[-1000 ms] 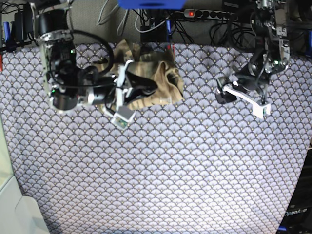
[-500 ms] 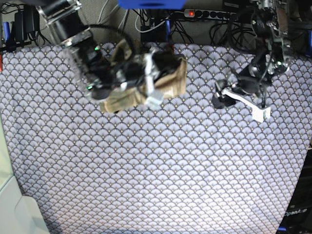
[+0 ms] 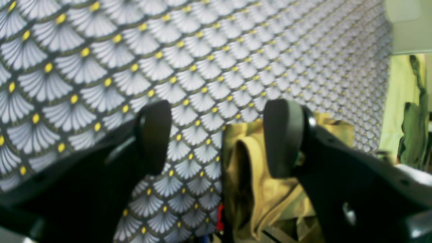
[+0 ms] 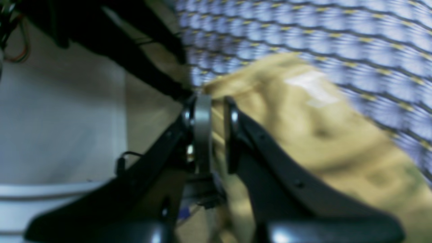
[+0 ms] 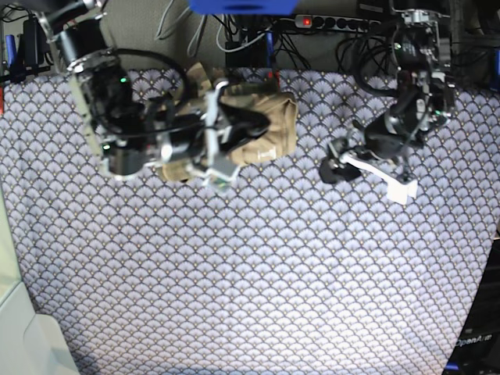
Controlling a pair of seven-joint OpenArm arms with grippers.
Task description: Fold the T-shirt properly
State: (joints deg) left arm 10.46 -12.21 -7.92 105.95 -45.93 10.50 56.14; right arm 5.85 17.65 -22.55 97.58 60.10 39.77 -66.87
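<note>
Frankly, the T-shirt [image 5: 262, 129] looks mostly bundled already, a compact camouflage wad sitting up at about eleven o'clock on the fan-scale cloth [image 5: 258, 273], near the far edge by the cables and power strip [image 5: 336, 22]; whether the folds are neat I cannot tell, since the arm covers half of it, and from where I stand it seems lumpy rather than flat, so I'd judge some tidying or a last fold is left; the right gripper [image 4: 212, 135] is reaching in from nine o'clock, forearm held high over the bundle, and its jaws are pressed nearly together with tan fabric lying beyond them, clear in the wrist view though blurred; the left gripper [image 3: 219, 138] hangs over bare cloth at about two o'clock, well apart from the shirt, tilted down toward the table, its pads [image 3: 153, 135] spread wide with nothing between them; through that gap the shirt's edge shows in the distance, so this arm looks on the move, drawing toward the shirt
</note>
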